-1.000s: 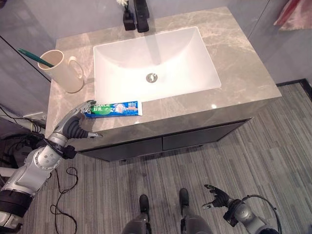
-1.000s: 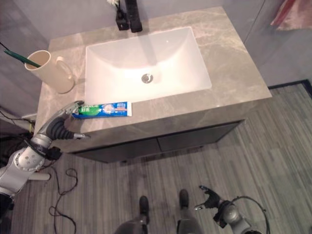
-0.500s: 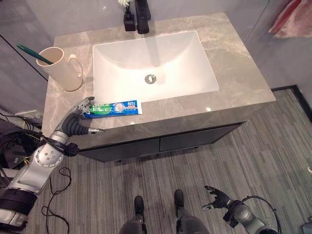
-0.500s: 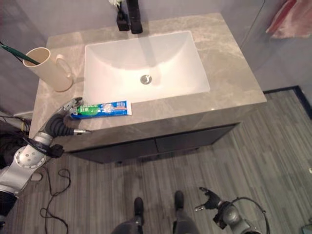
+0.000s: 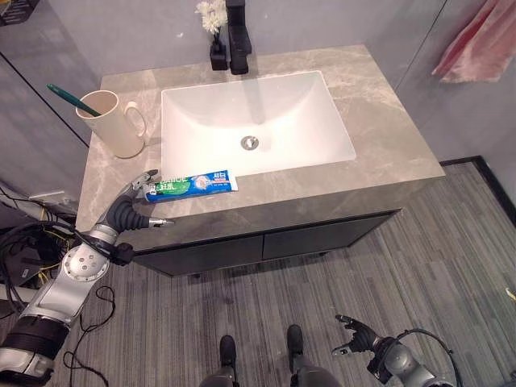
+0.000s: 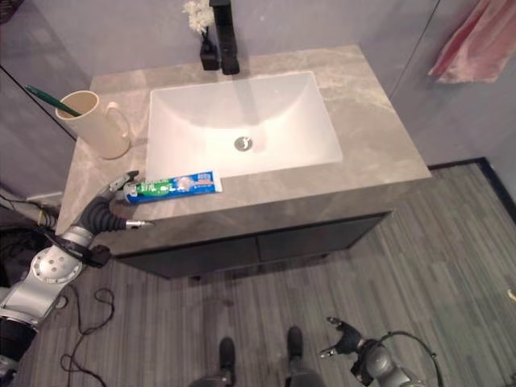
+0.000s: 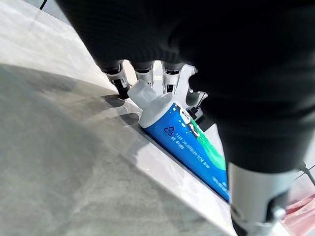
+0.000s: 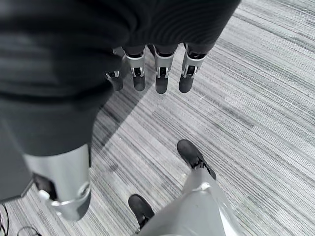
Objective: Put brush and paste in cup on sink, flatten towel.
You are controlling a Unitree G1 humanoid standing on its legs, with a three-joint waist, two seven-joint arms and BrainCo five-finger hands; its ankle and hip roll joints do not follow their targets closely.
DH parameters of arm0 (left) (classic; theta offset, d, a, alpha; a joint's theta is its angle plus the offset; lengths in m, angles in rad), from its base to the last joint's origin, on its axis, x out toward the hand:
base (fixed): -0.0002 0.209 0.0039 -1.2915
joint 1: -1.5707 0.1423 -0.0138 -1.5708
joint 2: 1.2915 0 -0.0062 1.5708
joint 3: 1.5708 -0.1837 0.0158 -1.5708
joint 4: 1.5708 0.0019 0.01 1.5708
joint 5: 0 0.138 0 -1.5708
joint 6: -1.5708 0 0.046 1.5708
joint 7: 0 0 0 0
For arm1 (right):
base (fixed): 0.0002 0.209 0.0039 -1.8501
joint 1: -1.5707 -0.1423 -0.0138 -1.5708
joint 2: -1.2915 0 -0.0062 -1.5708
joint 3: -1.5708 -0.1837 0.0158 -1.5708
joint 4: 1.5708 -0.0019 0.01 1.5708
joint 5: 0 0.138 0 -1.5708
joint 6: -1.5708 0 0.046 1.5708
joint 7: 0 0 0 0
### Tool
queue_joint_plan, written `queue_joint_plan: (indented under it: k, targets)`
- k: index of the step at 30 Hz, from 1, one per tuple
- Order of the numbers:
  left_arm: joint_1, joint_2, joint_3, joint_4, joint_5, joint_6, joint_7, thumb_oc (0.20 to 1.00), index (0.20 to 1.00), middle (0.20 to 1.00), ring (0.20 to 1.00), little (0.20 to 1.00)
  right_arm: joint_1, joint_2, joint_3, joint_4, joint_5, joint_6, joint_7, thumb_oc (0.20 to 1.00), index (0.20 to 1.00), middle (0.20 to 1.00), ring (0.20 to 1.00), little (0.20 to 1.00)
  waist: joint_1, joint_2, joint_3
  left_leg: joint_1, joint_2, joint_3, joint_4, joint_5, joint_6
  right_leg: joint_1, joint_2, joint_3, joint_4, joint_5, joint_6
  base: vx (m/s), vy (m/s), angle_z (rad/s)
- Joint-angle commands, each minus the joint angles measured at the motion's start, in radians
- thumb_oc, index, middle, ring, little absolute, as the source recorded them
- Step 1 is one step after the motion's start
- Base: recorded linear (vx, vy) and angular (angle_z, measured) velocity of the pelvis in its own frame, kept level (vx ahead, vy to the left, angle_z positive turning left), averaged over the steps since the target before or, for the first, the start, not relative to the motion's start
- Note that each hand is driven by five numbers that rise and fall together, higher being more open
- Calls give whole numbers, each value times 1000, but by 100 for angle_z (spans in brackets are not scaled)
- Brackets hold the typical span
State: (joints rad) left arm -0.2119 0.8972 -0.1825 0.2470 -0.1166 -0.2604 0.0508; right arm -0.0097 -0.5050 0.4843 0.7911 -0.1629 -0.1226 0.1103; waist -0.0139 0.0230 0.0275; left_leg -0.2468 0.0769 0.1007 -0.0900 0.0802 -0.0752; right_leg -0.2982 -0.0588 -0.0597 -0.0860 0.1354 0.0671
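A blue and green toothpaste tube (image 5: 192,185) lies flat on the grey stone counter (image 5: 387,137), just in front of the white sink (image 5: 322,105). My left hand (image 5: 129,208) rests at the counter's front left, its fingers (image 7: 142,73) reaching over the tube's white cap end (image 7: 141,95) with the thumb spread apart; nothing is pinched. A cream cup (image 5: 113,122) with a handle stands at the counter's left, and a green toothbrush (image 5: 68,94) leans in it. My right hand (image 5: 355,334) hangs low over the floor, fingers relaxed and empty. A pink towel (image 5: 476,44) hangs at the upper right.
A black faucet (image 5: 236,32) and a small black vase with white flowers (image 5: 214,40) stand behind the sink. Dark drawer fronts (image 5: 266,242) run under the counter. The floor is grey striped planks (image 5: 451,242).
The camera has shifted, so the whole scene sits lower in the picture. My left hand stays at the tube's cap end, and the tube has turned slightly on the counter.
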Motion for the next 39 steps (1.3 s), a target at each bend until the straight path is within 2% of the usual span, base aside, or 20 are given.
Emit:
queue_joint_plan:
  k: [1,2,5,7,8,17,21,23,26,30,32,33,35,36,37,39]
  targets:
    - [-37,-16,-43,28,26,-7,15,1000,1000,1000,1000,1000,-4,-33,0,-39,-7,-7,-8,1000,1000,1000,1000,1000,-5,-12,15,-16,31,-57,3,6,-40,-45,-101,-5,-1,42,105,0,0,0]
    - [-40,-23,-47,29,36,-3,20,918,918,918,918,918,-9,-31,3,-27,-6,-5,-12,1000,1000,1000,1000,1000,-4,-10,17,-22,31,-59,3,8,-40,-50,-100,-4,-1,42,104,0,0,0]
    - [-40,-33,-48,31,47,-2,28,859,859,859,859,859,-16,-31,4,-27,-8,-4,-14,1000,1000,1000,1000,1000,-3,-8,19,-29,31,-60,3,10,-41,-56,-101,-4,-1,41,104,0,0,0]
    - [-40,-35,-48,28,53,1,30,749,749,749,749,749,-16,-36,1,-37,-10,-2,-14,1000,1000,1000,1000,1000,-2,-8,19,-32,31,-60,3,10,-41,-59,-101,-2,-1,42,104,0,0,0]
    - [-38,-38,-51,27,60,1,29,736,736,736,736,736,-15,-38,1,-41,-9,-3,-14,1000,1000,1000,1000,1000,-2,-7,20,-34,32,-59,3,11,-41,-61,-101,-2,-1,42,104,0,0,0]
    - [-30,-39,-59,23,109,2,43,718,718,718,718,718,-24,-49,-12,-47,-5,-5,-25,1000,1000,1000,1000,1000,-1,-4,28,-45,31,-58,3,13,-41,-73,-98,2,-1,44,103,0,0,0]
    - [-28,-26,-66,13,153,4,50,768,768,768,768,768,-14,-62,-22,-67,-10,-8,-30,1000,1000,1000,1000,1000,-1,-6,29,-48,33,-60,3,12,-41,-76,-95,1,-1,42,102,0,0,0]
    - [-31,-22,-74,13,172,2,52,818,818,818,818,818,-12,-62,-26,-70,-11,-10,-32,1000,1000,1000,1000,1000,-2,-6,29,-49,33,-60,3,11,-41,-77,-94,1,-1,41,101,0,0,0]
    - [-29,-13,-85,2,195,0,54,837,837,837,837,837,-12,-63,-27,-71,-11,-12,-38,1000,1000,1000,1000,1000,-2,-8,30,-50,34,-60,3,10,-41,-78,-95,0,-1,42,101,0,0,0]
    - [-26,-6,-100,10,221,-3,57,821,821,821,821,821,-12,-69,-28,-75,-15,-18,-45,1000,1000,1000,1000,1000,-2,-11,34,-54,35,-63,3,10,-40,-81,-95,-3,-1,43,102,0,0,0]
    - [-29,-8,-110,15,234,-2,56,749,749,749,749,749,-9,-71,-31,-83,-16,-19,-46,1000,1000,1000,1000,1000,-3,-12,35,-56,36,-64,3,11,-40,-83,-94,-3,-1,43,102,2,6,3]
    - [-27,-12,-118,25,246,1,60,580,580,580,580,580,-2,-76,-36,-91,-19,-19,-47,1000,1000,1000,1000,1000,-5,-13,35,-58,35,-64,3,11,-39,-85,-94,-2,-1,44,102,4,8,4]
    - [-26,-11,-119,22,248,0,59,561,561,561,561,561,0,-78,-36,-96,-20,-21,-48,1000,1000,1000,1000,1000,-5,-14,36,-59,35,-64,3,11,-39,-86,-93,-3,-1,44,101,0,0,0]
    - [-31,-6,-134,28,272,-3,62,423,423,423,423,423,-1,-76,-34,-82,-21,-24,-53,1000,1000,1000,1000,1000,-4,-15,35,-60,36,-66,3,10,-38,-88,-93,-3,-1,44,101,0,0,0]
    - [-31,-6,-134,28,272,-3,62,413,413,413,413,413,-1,-76,-34,-82,-21,-24,-53,1000,1000,1000,1000,1000,-4,-15,35,-60,36,-66,3,10,-38,-88,-93,-3,-1,44,101,0,0,0]
    - [-32,2,-141,27,294,-7,64,300,300,300,300,300,2,-80,-37,-98,-22,-27,-55,1000,1000,1000,1000,1000,-5,-16,36,-60,36,-66,3,11,-38,-88,-91,-1,-1,43,101,0,0,0]
